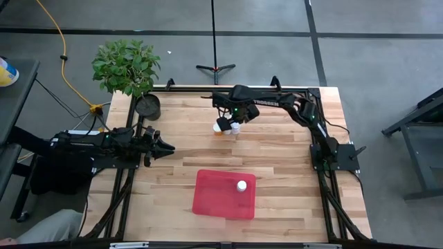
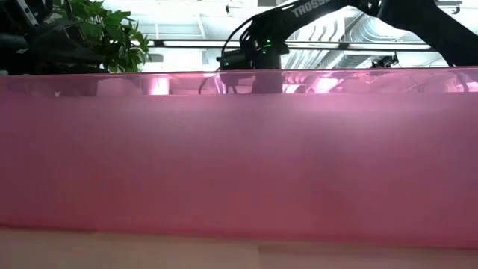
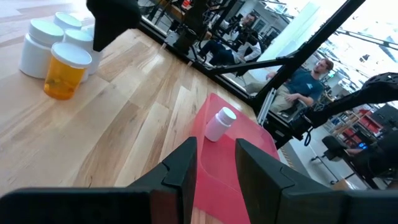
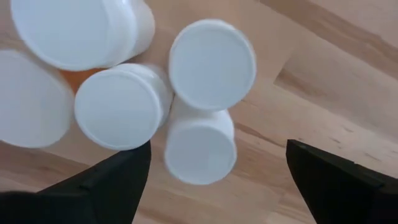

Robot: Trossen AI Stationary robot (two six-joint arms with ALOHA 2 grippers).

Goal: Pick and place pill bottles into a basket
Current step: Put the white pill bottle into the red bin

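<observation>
Red plastic marks the basket (image 1: 214, 197) in the high view, with one pill bottle (image 1: 241, 185) already set upright near its far right corner; the remaining pill bottles (image 1: 227, 126) are clustered on the wooden counter (image 1: 277, 159) directly beneath the right hand (image 1: 232, 121), while the left hand (image 1: 168, 147) waits well off to the side. Mostly pink basket wall is offered by the low view, so nothing of the grasp can be judged there. From the left wrist view, its fingers (image 3: 180, 168) are seen spread, holding nothing. From the right wrist view, the right fingers (image 4: 118, 177) are seen spread wide, and a white-capped bottle (image 4: 200, 146) stands between them, long axis vertical. The right arm is judged far nearer.
</observation>
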